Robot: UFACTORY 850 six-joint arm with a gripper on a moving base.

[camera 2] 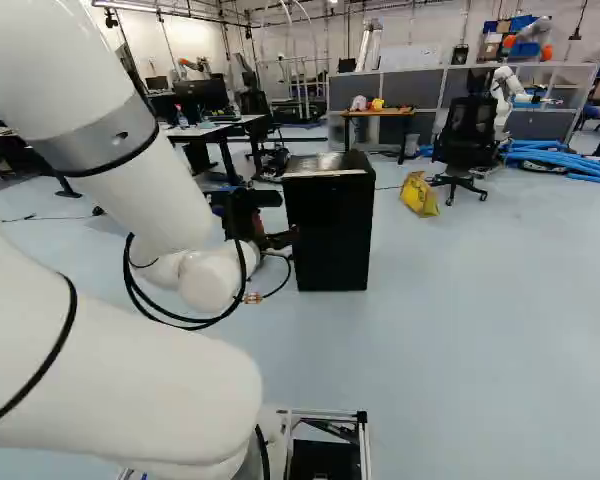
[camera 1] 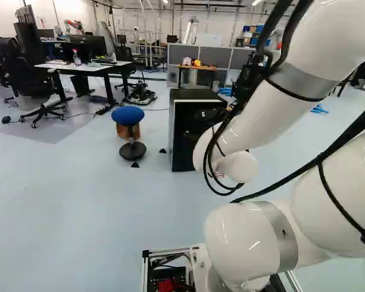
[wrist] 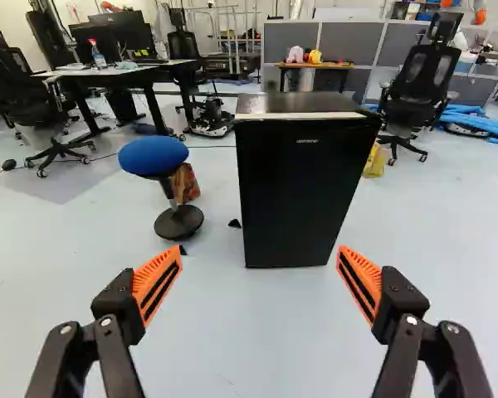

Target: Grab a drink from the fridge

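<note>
Black and shut, the fridge stands ahead of the end effector, itself spread wide and empty, so the step looks like the approach, next calling for a reach to the door, the drink being out of sight.

ok so there's a blue-topped stool standing on a round black base, with some orange-brown bag-looking thing right behind it; further back, a white-topped bench has a spray bottle on it, with a black office chair beside it; then a grey partition behind a small wooden bench; plus a yellow bag and blue hoses on the floor.
</note>
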